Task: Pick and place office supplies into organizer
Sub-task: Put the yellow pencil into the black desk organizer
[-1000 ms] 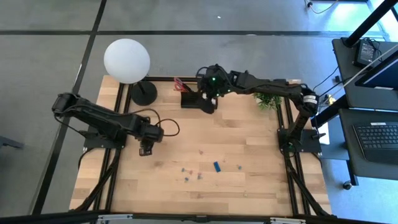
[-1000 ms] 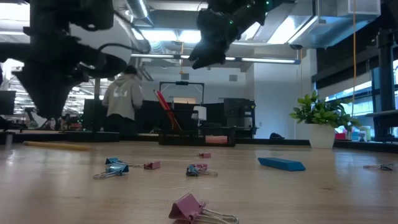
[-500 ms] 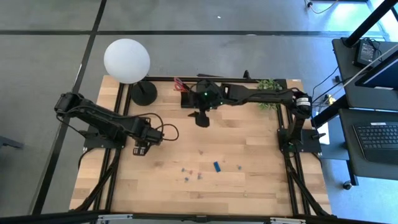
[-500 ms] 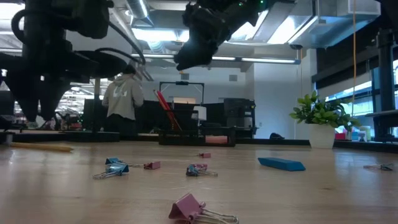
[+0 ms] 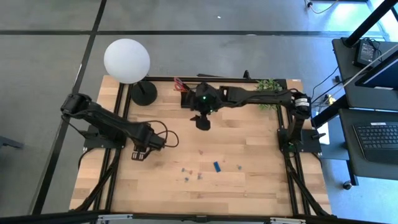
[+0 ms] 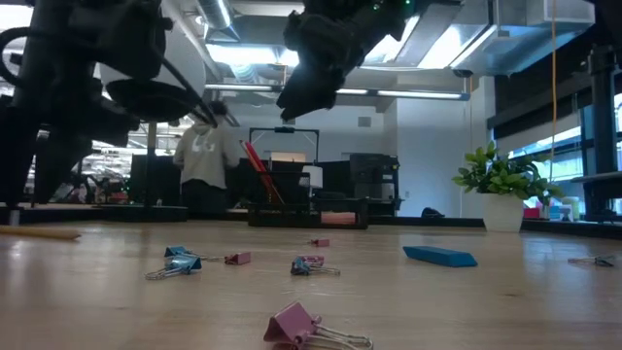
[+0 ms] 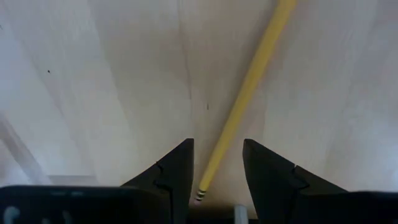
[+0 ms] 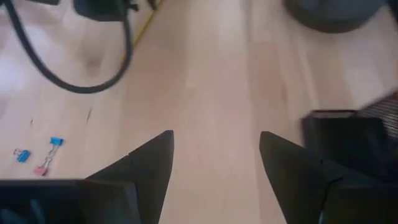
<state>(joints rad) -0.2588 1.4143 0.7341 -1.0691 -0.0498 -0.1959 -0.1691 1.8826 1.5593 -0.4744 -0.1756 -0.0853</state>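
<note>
Yellow pencil [image 7: 245,99] lies on the table [image 5: 249,186] well left of the organizer [image 5: 188,98], between the spread jaws of the left gripper [image 7: 217,163]: the pickup step, I judge. Next it must lower and close squarely across the shaft. Right gripper [image 8: 216,155] hovers just in front of the organizer, jaws released and empty. Counted: one pencil, one blue block [image 6: 439,256], about eight clips [image 6: 313,329].

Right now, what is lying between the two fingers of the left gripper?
In the left wrist view, the yellow pencil lies on the bare wooden table, running between the open left gripper.
</note>
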